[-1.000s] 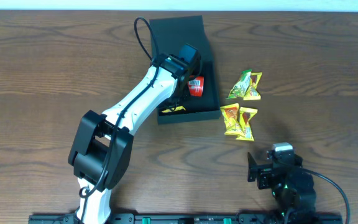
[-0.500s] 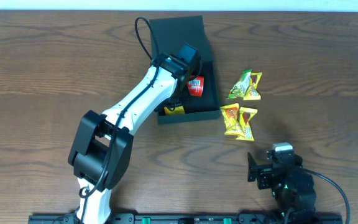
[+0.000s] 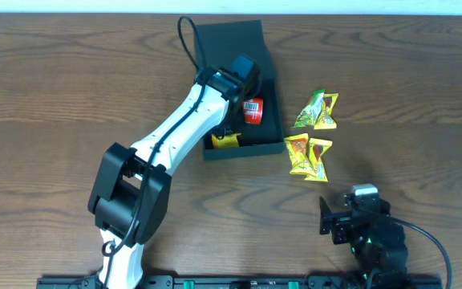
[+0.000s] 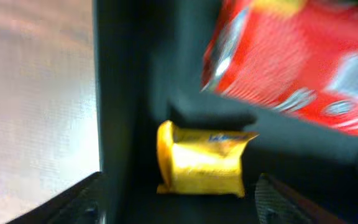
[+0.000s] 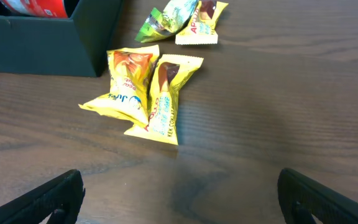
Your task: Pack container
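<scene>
Left gripper (image 4: pixel 179 202) jaws spread, yellow snack packet (image 4: pixel 201 158) just ahead in dark teal-green rigid box (image 4: pixel 114 93), red can (image 4: pixel 291 62) beyond, right gripper (image 5: pixel 179 196) jaws spread.

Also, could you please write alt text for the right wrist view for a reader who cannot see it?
Two yellow snack packets lie side by side on a wooden table, with two more packets beyond. The dark container holding a red can fills the top left; the right gripper, open, frames the bottom corners.

Blurred, cropped: red can (image 4: pixel 303 68), container (image 4: pixel 120 93).
</scene>
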`<state>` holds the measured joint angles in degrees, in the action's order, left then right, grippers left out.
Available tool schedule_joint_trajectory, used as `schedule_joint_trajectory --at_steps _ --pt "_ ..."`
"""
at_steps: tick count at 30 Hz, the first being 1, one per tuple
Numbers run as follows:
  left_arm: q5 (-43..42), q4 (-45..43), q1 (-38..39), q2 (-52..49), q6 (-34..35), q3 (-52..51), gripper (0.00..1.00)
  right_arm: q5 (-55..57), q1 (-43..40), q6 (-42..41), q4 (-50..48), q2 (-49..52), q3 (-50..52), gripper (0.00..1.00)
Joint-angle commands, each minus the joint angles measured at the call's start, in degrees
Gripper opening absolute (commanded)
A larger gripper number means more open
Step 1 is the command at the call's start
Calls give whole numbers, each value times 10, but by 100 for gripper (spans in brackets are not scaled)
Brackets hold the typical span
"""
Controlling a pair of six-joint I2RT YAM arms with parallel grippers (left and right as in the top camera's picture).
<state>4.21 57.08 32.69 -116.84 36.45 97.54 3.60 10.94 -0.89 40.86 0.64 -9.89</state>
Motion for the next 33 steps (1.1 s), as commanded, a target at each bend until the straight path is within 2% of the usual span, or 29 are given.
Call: schedule_joint_trajectory --at_steps 1,2,5,10,33 --pt "7 -30 1 0 -51 26 93 2 -4 -6 1 -3 7 99" --pt "-9 -43 1 0 -82 26 98 2 -4 -6 1 -3 7 99" --pt "-42 -68 4 0 -169 26 95 2 -4 -6 1 -3 7 99" --pt "-40 -84 3 -1 -242 25 95 2 -4 -6 1 -3 7 99" --pt "-51 -129 -1 -48 -236 23 95 2 -4 -6 1 -3 7 99"
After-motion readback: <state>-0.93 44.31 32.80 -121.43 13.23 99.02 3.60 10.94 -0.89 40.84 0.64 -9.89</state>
